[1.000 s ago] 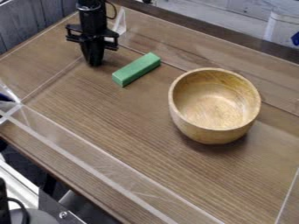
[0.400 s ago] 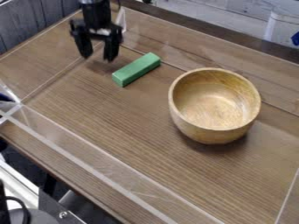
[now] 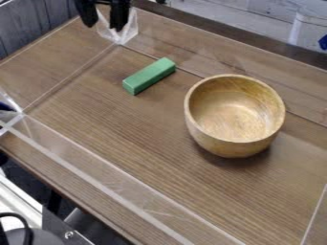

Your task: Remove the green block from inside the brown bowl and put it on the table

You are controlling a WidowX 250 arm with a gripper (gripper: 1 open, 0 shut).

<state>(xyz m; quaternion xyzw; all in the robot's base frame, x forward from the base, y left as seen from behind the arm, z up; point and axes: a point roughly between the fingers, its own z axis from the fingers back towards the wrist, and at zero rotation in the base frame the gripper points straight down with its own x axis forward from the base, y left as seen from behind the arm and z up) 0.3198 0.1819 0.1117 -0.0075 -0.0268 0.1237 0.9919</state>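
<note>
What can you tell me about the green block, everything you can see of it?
The green block is a small, bright green rectangular bar with a matte, plain surface. It lies flat on the table, angled diagonally, its upper end pointing toward the far right. It sits left of the brown bowl, apart from it and not inside. Nothing touches it except the tabletop; the gripper hangs open above and behind it, well clear.

A bright green block [image 3: 149, 76] is seen; the bowl [image 3: 235, 116] is light brown with visible grain, the table [image 3: 115, 134] brown wood-grained, the pincer [image 3: 105, 13] black.
</note>
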